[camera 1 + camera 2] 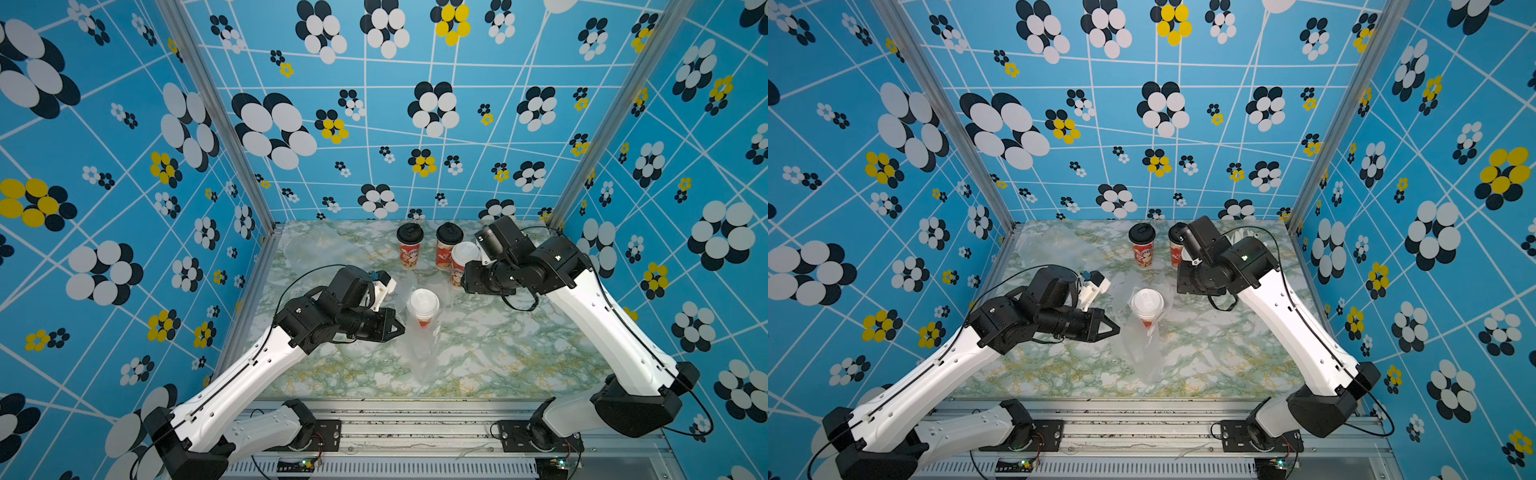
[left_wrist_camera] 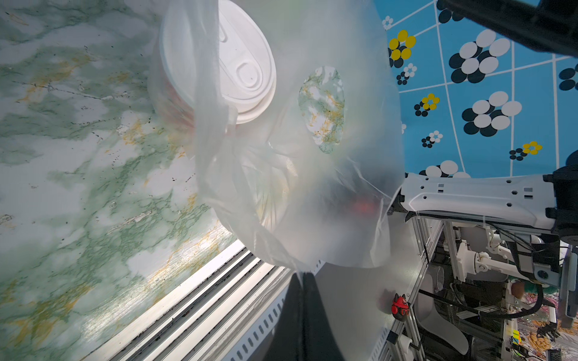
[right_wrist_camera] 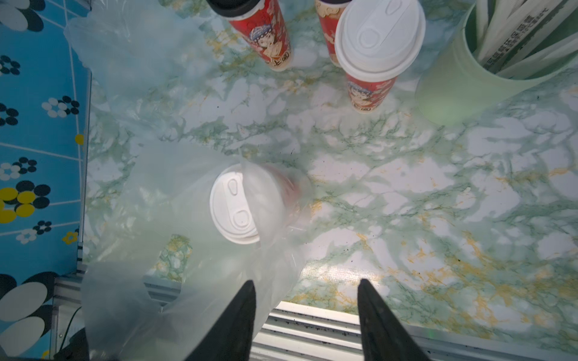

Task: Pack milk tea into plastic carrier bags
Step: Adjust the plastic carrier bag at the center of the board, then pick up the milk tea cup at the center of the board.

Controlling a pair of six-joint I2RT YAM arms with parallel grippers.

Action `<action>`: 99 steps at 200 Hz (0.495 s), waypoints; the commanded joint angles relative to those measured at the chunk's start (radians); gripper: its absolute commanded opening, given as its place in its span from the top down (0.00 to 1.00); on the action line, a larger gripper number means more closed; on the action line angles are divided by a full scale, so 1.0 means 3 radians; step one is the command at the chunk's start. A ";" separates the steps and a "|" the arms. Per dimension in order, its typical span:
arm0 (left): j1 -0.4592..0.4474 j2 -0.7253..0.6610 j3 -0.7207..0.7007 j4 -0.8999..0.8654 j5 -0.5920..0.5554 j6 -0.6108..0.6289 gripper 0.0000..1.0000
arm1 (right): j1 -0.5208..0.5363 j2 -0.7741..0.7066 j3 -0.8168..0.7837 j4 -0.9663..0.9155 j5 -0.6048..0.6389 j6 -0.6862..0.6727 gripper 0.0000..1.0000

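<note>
Left wrist view: left tool [image 2: 304, 276] clenched, jaws together on an edge of the near plastic carrier bag [image 2: 312, 187], with the film spreading out from the tip. Just beyond, the bagged white-lid cup [image 2: 240, 62] stands upright on the tabletop [image 2: 78, 187]. Film wraps its sides and a handle strip crosses the lid.

Right wrist view: right tool [image 3: 306, 281] released, jaws well apart, nothing between them. One jaw overlaps the same bag's film; contact unclear.

Count:
- Milk tea cups: four, two with white lids and two with black.
- Bags: two.
- Straw cup: one.

Outward, in a top view, the first black-lid cup [image 1: 410, 245] and second black-lid cup [image 1: 449, 243] stand side by side near the far edge. The second white-lid cup [image 1: 464, 253] is just beside the latter, close to the right arm's wrist. The spare plastic carrier bag [image 1: 316, 249] lies crumpled toward the far corner on the left arm's side, holding no cup.

Differences between views:
- In a top view the right arm [image 1: 1225, 266] hides the second white-lid cup.
- The pale green straw cup [image 3: 469, 81] shows plainly only in the right wrist view — just beside that white-lid cup.
</note>
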 commanded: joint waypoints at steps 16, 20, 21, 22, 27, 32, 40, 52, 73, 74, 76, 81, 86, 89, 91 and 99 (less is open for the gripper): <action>0.0022 0.0044 -0.0051 0.0120 0.0081 -0.0026 0.99 | -0.0365 0.0139 -0.0277 0.0614 0.0107 -0.0406 0.38; 0.0017 0.0043 -0.0057 0.0125 0.0082 -0.0026 0.99 | -0.0392 0.0167 -0.0287 0.0671 0.0122 -0.0441 0.37; 0.0019 0.0042 -0.0059 0.0126 0.0082 -0.0027 0.99 | -0.0392 0.0167 -0.0287 0.0671 0.0122 -0.0441 0.37; 0.0020 0.0042 -0.0060 0.0131 0.0082 -0.0027 0.99 | -0.0397 0.0171 -0.0291 0.0683 0.0130 -0.0452 0.37; 0.0019 0.0041 -0.0068 0.0138 0.0079 -0.0027 0.99 | -0.0437 0.0214 -0.0310 0.0773 0.0161 -0.0502 0.35; 0.0019 0.0036 -0.0068 0.0144 0.0078 -0.0033 0.99 | -0.0468 0.0253 -0.0316 0.0851 0.0182 -0.0538 0.34; 0.0018 0.0032 -0.0073 0.0149 0.0077 -0.0035 0.99 | -0.0513 0.0304 -0.0326 0.0973 0.0193 -0.0595 0.32; 0.0021 0.0022 -0.0077 0.0159 0.0076 -0.0042 0.99 | -0.0576 0.0374 -0.0373 0.1193 0.0246 -0.0643 0.30; 0.0018 0.0016 -0.0079 0.0167 0.0069 -0.0048 0.99 | -0.0675 0.0498 -0.0478 0.1569 0.0296 -0.0703 0.26; 0.0017 0.0016 -0.0078 0.0167 0.0068 -0.0053 0.99 | -0.0679 0.0502 -0.0481 0.1587 0.0294 -0.0700 0.26; 0.0019 0.0016 -0.0081 0.0167 0.0066 -0.0053 0.99 | -0.0681 0.0513 -0.0486 0.1601 0.0293 -0.0699 0.25; 0.0016 0.0013 -0.0080 0.0167 0.0065 -0.0053 0.99 | -0.0703 0.0555 -0.0502 0.1685 0.0297 -0.0708 0.26; 0.0019 0.0012 -0.0082 0.0167 0.0067 -0.0055 0.99 | -0.0717 0.0580 -0.0517 0.1741 0.0297 -0.0719 0.25; 0.0019 0.0013 -0.0079 0.0169 0.0067 -0.0057 0.99 | -0.0728 0.0605 -0.0529 0.1798 0.0300 -0.0731 0.25; 0.0019 0.0012 -0.0080 0.0167 0.0067 -0.0059 0.99 | -0.0731 0.0613 -0.0532 0.1812 0.0299 -0.0732 0.25; 0.0017 0.0007 -0.0081 0.0167 0.0062 -0.0067 0.99 | -0.0747 0.0659 -0.0548 0.1898 0.0319 -0.0752 0.25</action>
